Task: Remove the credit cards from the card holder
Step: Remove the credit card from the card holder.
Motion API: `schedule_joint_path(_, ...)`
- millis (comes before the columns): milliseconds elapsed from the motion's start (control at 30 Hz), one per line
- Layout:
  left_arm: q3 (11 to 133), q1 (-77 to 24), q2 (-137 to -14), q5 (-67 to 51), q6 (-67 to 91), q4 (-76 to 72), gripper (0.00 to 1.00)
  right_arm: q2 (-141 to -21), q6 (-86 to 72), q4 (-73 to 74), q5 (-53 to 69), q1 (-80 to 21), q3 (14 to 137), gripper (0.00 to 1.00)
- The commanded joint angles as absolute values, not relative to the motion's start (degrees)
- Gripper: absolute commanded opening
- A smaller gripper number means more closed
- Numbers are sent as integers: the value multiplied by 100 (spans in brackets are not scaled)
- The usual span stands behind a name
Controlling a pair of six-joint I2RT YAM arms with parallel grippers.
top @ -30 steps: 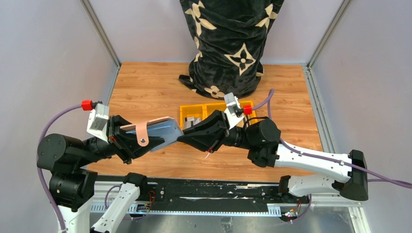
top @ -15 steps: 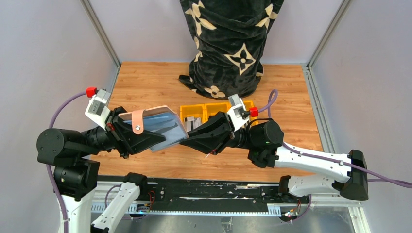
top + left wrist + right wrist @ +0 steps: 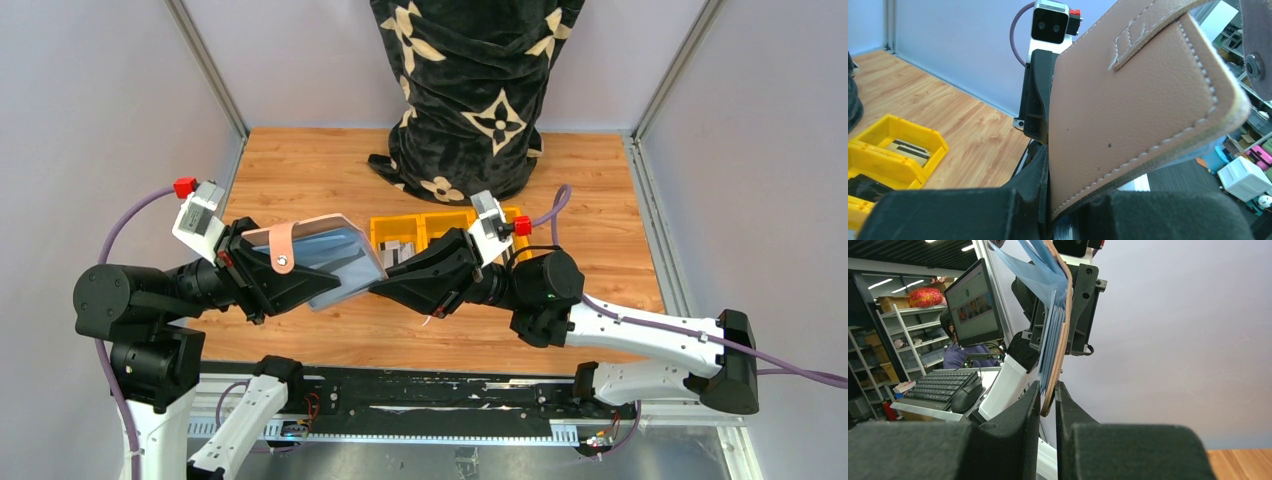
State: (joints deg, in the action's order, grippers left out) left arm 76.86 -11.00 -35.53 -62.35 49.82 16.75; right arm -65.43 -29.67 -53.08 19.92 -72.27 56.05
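Note:
My left gripper [image 3: 297,287] is shut on the taupe-brown card holder [image 3: 303,231] and holds it tilted above the table, its tab [image 3: 285,250] hanging over the front. In the left wrist view the holder [image 3: 1128,100] fills the frame, its lower corner clamped at that gripper [image 3: 1068,207]. Blue-grey plastic sleeves [image 3: 338,258] fan out of the holder towards the right. My right gripper [image 3: 377,289] meets the holder's right corner. In the right wrist view the holder's brown edge [image 3: 1062,335] and the sleeves [image 3: 1051,340] stand edge-on, and the gripper [image 3: 1048,401] pinches their lower end between its jaws.
A yellow three-compartment tray [image 3: 440,221] sits mid-table behind the grippers, with grey pieces and a small black item [image 3: 863,187] in it. A black cloth with tan star patterns [image 3: 470,90] stands at the back. Grey walls enclose the wooden table [image 3: 300,180].
The left arm has turned and raised the holder a little, so the plastic sleeves show more. The right gripper has shifted slightly right and stays at the holder's corner.

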Motion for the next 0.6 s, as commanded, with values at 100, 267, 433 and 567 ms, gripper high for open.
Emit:
schedule_joint_path(100, 7800, -1107, -3488, -6475, 5049, 1331, 0, -6574, -3342, -5373, 1422, -7154, 5639, 6)
schedule_joint_path(267, 7793, -1107, -3459, -6601, 5020, 1241, 0, -6659, -3511, -5007, 1056, -7145, 5805, 8)
schedule_joint_path(433, 7762, -1107, -3399, -6754, 4840, 1254, 0, -6712, -3756, -4874, 879, -7137, 5910, 9)
schedule_joint_path(567, 7745, -1112, -3369, -6823, 4731, 1278, 0, -6779, -3941, -4835, 853, -7137, 6021, 17)
